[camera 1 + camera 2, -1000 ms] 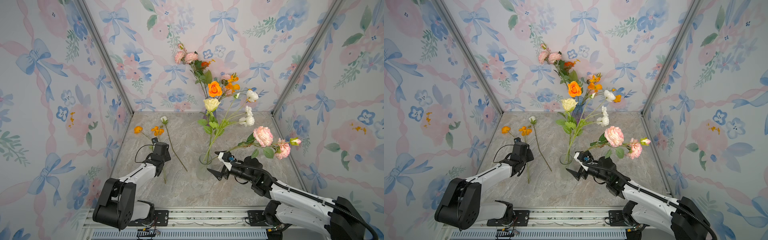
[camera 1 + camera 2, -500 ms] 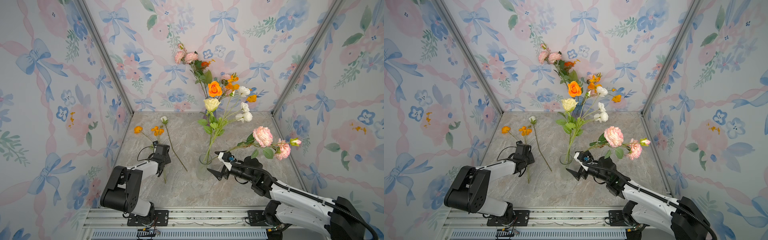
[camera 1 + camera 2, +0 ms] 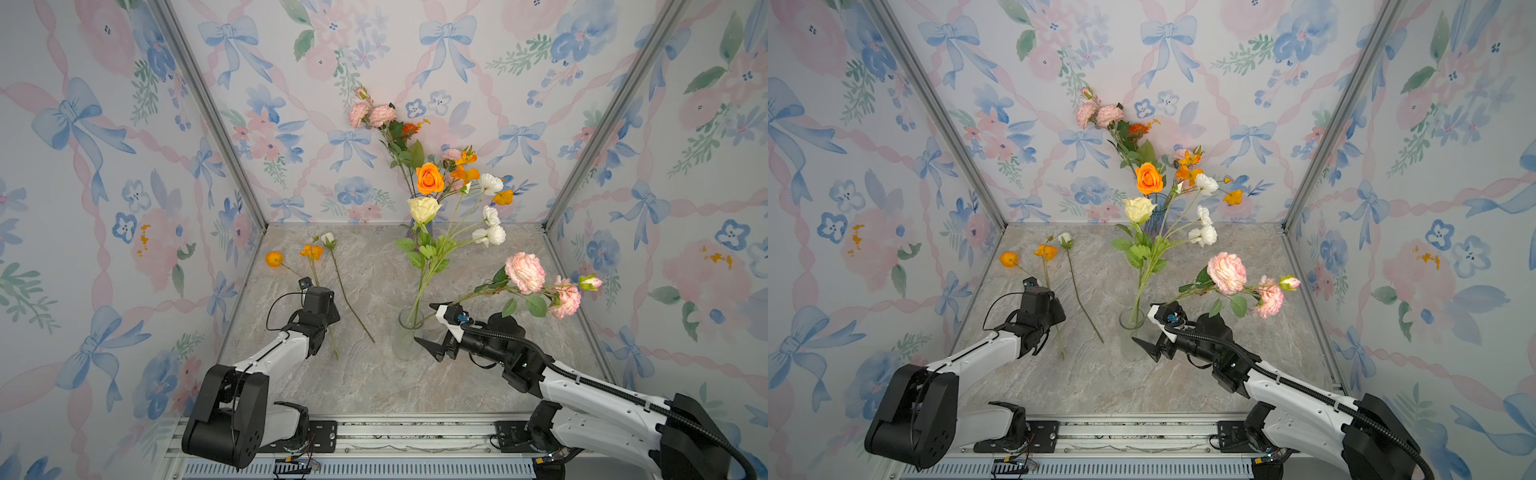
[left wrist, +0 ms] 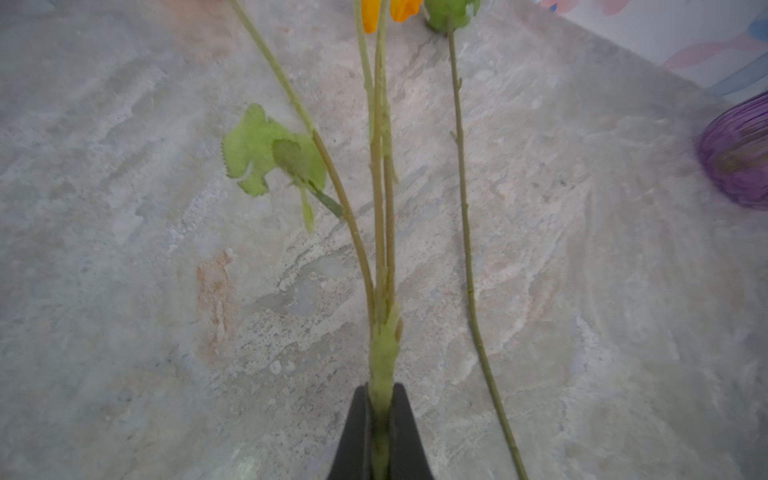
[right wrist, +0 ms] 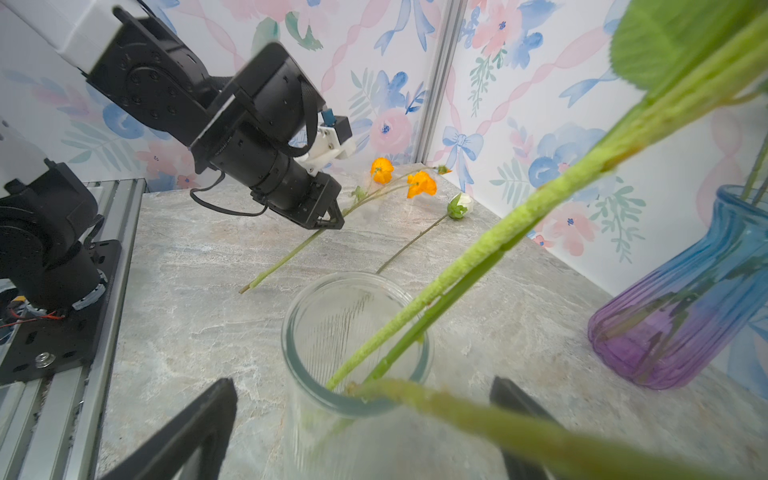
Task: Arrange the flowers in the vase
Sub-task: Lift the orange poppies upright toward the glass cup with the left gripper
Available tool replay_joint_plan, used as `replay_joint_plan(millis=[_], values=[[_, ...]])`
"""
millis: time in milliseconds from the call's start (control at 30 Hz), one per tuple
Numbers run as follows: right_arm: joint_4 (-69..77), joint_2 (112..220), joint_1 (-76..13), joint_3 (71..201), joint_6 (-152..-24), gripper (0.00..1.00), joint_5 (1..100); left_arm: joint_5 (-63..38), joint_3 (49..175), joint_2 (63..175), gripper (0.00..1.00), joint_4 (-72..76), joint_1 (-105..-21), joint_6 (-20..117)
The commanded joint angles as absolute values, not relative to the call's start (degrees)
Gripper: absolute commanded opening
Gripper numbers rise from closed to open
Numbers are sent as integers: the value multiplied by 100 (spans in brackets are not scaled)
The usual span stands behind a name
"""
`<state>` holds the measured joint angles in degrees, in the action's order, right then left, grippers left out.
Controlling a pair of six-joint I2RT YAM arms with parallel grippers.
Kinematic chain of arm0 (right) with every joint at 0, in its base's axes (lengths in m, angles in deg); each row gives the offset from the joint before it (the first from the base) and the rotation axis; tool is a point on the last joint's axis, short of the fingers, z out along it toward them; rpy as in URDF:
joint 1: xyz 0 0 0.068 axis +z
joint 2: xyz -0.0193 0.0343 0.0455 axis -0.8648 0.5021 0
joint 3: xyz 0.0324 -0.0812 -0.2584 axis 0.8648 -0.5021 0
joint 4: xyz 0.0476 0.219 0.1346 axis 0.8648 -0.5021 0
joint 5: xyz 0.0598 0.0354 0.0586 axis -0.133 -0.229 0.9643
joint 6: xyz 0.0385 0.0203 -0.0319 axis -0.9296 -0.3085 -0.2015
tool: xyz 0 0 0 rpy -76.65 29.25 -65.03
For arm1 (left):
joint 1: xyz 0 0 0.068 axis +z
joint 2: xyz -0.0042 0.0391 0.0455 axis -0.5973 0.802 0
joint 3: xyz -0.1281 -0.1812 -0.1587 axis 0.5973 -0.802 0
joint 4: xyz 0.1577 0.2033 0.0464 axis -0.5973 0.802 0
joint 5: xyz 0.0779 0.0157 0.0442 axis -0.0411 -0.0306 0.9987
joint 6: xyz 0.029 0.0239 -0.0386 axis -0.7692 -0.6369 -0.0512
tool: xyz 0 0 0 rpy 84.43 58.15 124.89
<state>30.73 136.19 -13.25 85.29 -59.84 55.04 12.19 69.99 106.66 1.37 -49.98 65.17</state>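
At the vase's (image 3: 410,321) nine o'clock, left tool (image 4: 380,399) clamps the orange flower (image 4: 379,208), right tool (image 3: 424,323) gapes; splayed branches (image 4: 332,166) may snag the neighbouring bud (image 4: 451,16).

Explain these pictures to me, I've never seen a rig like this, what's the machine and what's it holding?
Two white-and-black robot arms work on a grey marble-look tabletop. Two pictures look down from above; two come from wrist cameras. The left gripper is shut on a green-stemmed orange flower spray lying on the tabletop, beside a loose white-bud stem. The right gripper is open and empty, close to a clear glass vase holding stems. A blue-and-purple glass vase of flowers stands behind.
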Motion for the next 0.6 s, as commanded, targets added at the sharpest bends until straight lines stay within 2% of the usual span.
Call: replay_joint_plan(millis=[0, 133, 367, 567], values=[[3088, 13686, -1291, 8584, -5960, 97, 5488, 1243, 7096, 10172, 0, 47, -5164, 6446], [3077, 13744, -1281, 8625, -5968, 97, 5505, 876, 7266, 9631, 0, -288, -5538, 6362], [3062, 13702, -1276, 8602, -5955, 97, 5487, 1404, 6967, 8392, 0, -2622, -7162, 5650], [3052, 13700, -1279, 8618, -5956, 97, 5496, 1722, 7071, 8363, 0, -4049, -8418, 4477]])
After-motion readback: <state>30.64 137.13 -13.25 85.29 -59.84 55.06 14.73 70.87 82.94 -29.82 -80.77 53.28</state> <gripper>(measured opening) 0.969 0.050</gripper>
